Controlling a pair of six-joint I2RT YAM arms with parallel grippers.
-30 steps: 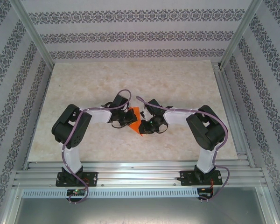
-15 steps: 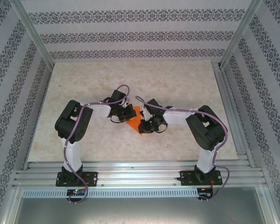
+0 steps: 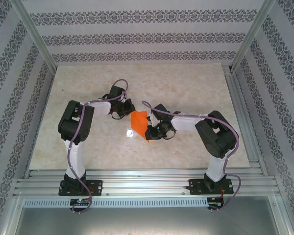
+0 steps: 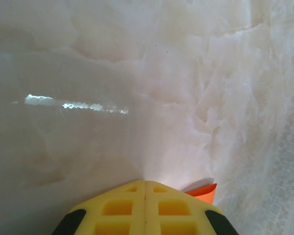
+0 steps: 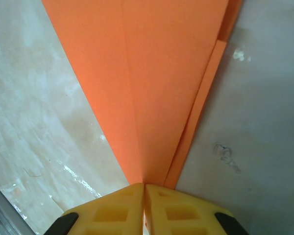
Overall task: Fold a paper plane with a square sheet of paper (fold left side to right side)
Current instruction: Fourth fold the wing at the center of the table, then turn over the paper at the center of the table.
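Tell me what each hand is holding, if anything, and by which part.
The right hand pinches the orange paper by its narrow pointed end. The left hand is shut on nothing, with a corner of the paper beside it.

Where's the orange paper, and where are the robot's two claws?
orange paper [image 3: 138, 123]: overhead view, middle of the sheet.
left gripper [image 4: 145, 182]: left wrist view, where its yellow fingertips meet.
right gripper [image 5: 145, 186]: right wrist view, between fingertips pinching the paper.
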